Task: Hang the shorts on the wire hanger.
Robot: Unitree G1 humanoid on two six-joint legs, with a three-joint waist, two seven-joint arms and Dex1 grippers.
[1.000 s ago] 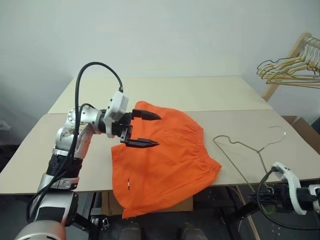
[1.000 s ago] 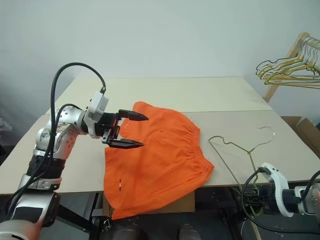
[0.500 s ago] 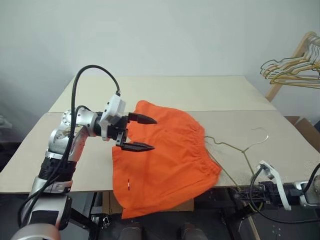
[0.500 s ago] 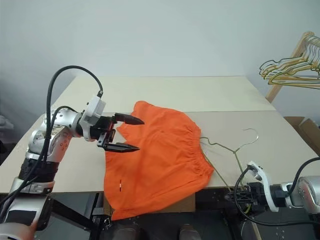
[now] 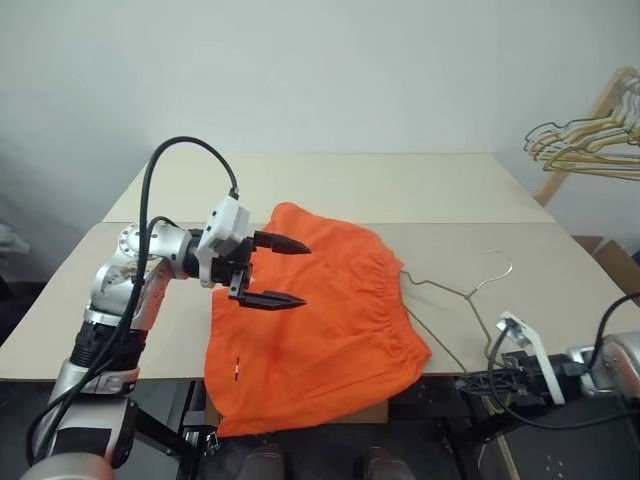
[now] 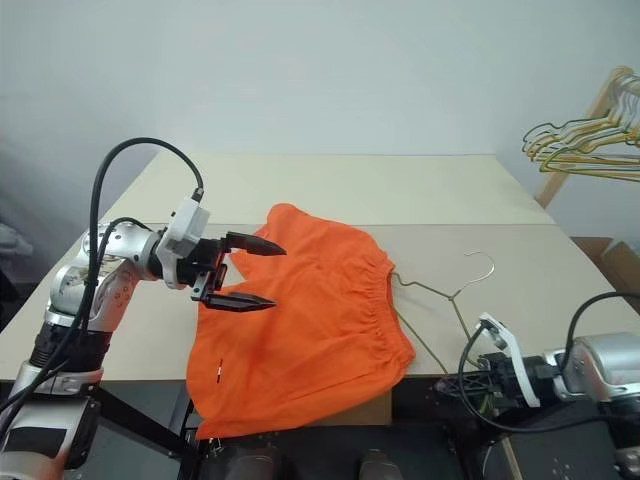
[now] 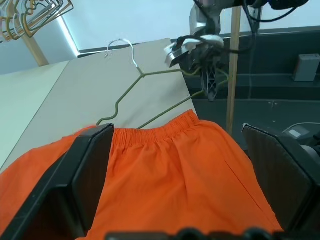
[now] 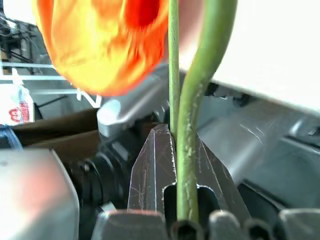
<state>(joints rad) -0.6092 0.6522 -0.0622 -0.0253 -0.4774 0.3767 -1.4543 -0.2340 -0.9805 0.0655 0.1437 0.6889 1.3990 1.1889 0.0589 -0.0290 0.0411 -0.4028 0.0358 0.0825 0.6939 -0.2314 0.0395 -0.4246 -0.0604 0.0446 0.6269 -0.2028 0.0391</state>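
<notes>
The bright orange shorts (image 5: 320, 330) lie flat on the table, and the side of their near leg hangs over its front edge. My left gripper (image 5: 300, 272) hovers open just above their left side, pointing right, with nothing between its fingers (image 7: 90, 170). The thin grey-green wire hanger (image 5: 470, 296) lies on the table to the right of the shorts, hook pointing away from me. One of its corners meets the elastic waistband (image 7: 150, 134). Below the front edge, my right gripper (image 5: 478, 382) is shut on the hanger's lower wire (image 8: 192, 100).
The table (image 5: 350, 185) is made of two pale boards with a seam across the middle. A wooden rack with a bunch of yellowish wire hangers (image 5: 585, 150) stands at the far right. A cardboard box sits under the table's front edge.
My right gripper has dragged the hanger to the left, bringing its corner up to the shorts' waistband. The shorts' hanging side has shifted a little to the left. The left gripper has stayed put.
</notes>
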